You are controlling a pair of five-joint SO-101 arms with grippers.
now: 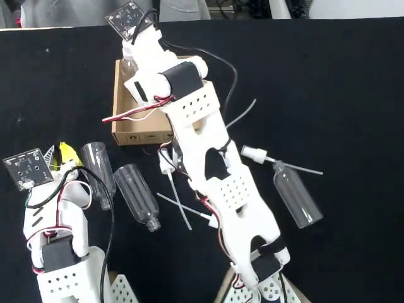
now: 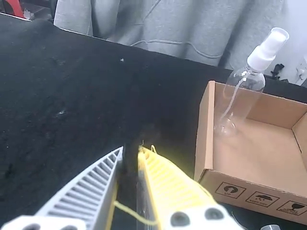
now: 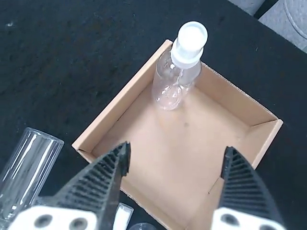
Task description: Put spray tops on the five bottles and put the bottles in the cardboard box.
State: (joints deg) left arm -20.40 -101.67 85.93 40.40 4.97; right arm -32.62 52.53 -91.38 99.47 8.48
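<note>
Well open, the right tool (image 3: 176,148) hangs over the cardboard box (image 3: 206,129).

Table (image 1: 328,76): covered in black matte cloth, with scattered pale lint specks on the far left part. Its far edge runs straight across the scene. Beyond that edge, at far right, stands a white wall (image 1: 360,7). A dark object (image 1: 297,7) sits just left of the wall. A red item (image 2: 12,7) lies past the table's far edge. Light falls evenly over the cloth.
</note>
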